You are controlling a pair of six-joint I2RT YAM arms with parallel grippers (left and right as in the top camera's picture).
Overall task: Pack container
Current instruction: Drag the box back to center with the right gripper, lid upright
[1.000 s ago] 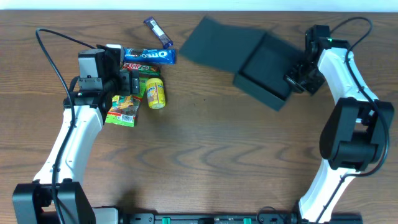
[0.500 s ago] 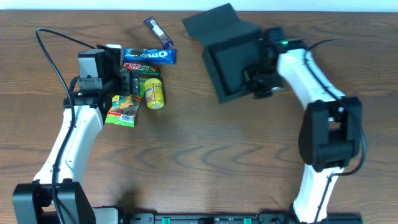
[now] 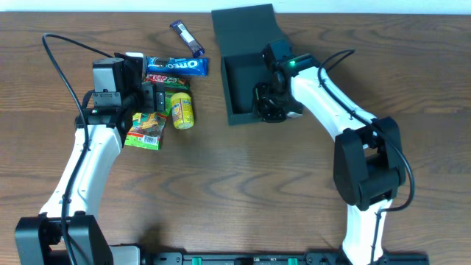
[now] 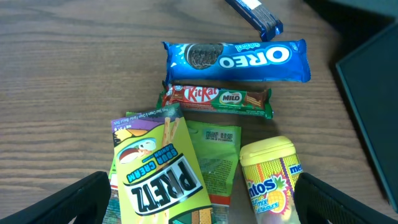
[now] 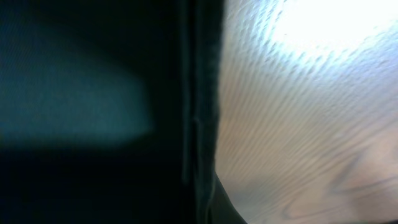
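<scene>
The container (image 3: 237,77), a dark teal-green square box, lies open at the table's back centre with its flap lid (image 3: 243,28) spread behind it. My right gripper (image 3: 266,103) is shut on its right wall near the front corner. The right wrist view is blurred, with that dark wall (image 5: 199,93) close up. My left gripper (image 3: 153,99) is open and empty, well above the snack pile. Between its fingers (image 4: 199,205) lie a Pretz packet (image 4: 158,168) and a Mentos tub (image 4: 270,174). The container's edge shows at the right of the left wrist view (image 4: 373,93).
An Oreo pack (image 3: 176,65) and a KitKat bar (image 4: 217,99) lie behind the Pretz packet, with a green packet (image 4: 214,155) under it. A small blue bar (image 3: 187,38) lies at the back, left of the lid.
My right gripper has dragged the container from the back right leftward to the centre, turning it square to the table. The left arm and the snacks have not moved.
</scene>
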